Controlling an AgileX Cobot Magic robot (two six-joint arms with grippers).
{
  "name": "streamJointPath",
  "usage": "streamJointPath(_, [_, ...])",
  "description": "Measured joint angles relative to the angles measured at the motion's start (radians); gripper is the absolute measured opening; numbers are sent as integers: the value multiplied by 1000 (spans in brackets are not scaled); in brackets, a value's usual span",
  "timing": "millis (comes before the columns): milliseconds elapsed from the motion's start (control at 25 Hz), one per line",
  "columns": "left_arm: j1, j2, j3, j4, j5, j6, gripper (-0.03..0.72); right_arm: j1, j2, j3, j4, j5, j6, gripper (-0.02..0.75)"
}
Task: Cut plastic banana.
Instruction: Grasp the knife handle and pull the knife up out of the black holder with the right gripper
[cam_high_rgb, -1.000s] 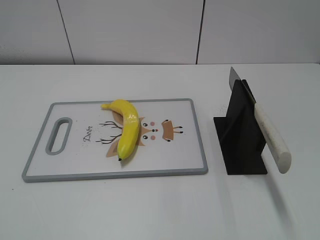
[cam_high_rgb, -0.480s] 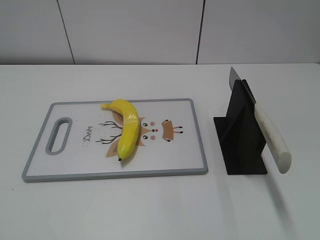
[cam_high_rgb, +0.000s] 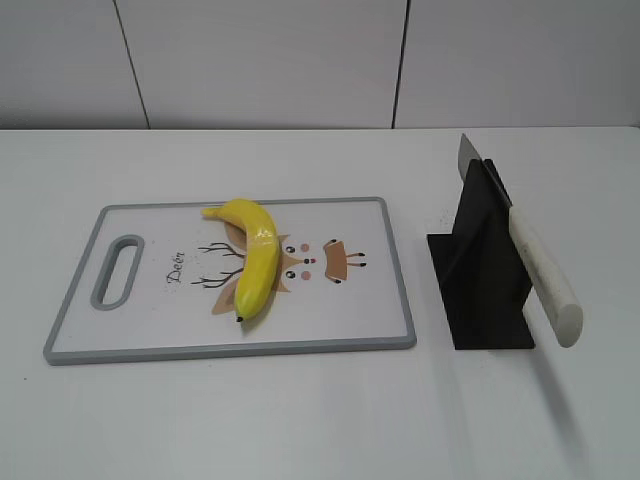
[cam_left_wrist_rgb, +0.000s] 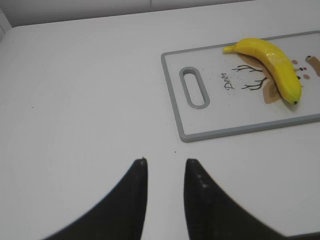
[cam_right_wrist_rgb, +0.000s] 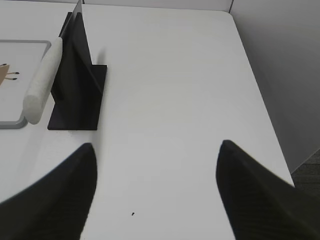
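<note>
The yellow plastic banana (cam_high_rgb: 254, 262) lies whole on a white cutting board with a grey rim (cam_high_rgb: 230, 348), its dark tip toward the front; it also shows in the left wrist view (cam_left_wrist_rgb: 272, 62). A knife with a white handle (cam_high_rgb: 545, 272) rests slanted in a black stand (cam_high_rgb: 482, 270), also seen in the right wrist view (cam_right_wrist_rgb: 42, 80). My left gripper (cam_left_wrist_rgb: 165, 162) is open and empty over bare table, left of the board. My right gripper (cam_right_wrist_rgb: 156, 147) is wide open and empty, right of the stand. Neither gripper shows in the exterior view.
The cutting board (cam_left_wrist_rgb: 220, 133) has a handle slot (cam_left_wrist_rgb: 194, 87) at its left end and a deer drawing under the banana. The table's right edge (cam_right_wrist_rgb: 262, 105) runs close to my right gripper. A white panelled wall stands behind the table.
</note>
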Motion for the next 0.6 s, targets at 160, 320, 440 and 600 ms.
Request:
streamJointPath(160, [0,0,0,-1,0,0,251,0,0,0,5,0,0,571])
streamJointPath(320, [0,0,0,-5,0,-1,439,0,20,-19,39,6,0,571])
streamJointPath(440, [0,0,0,-7,0,-13,610,0,101,-85,61,33,0,571])
streamJointPath(600, [0,12,0,-7,0,-18,627,0,258,-183,66,85,-19,571])
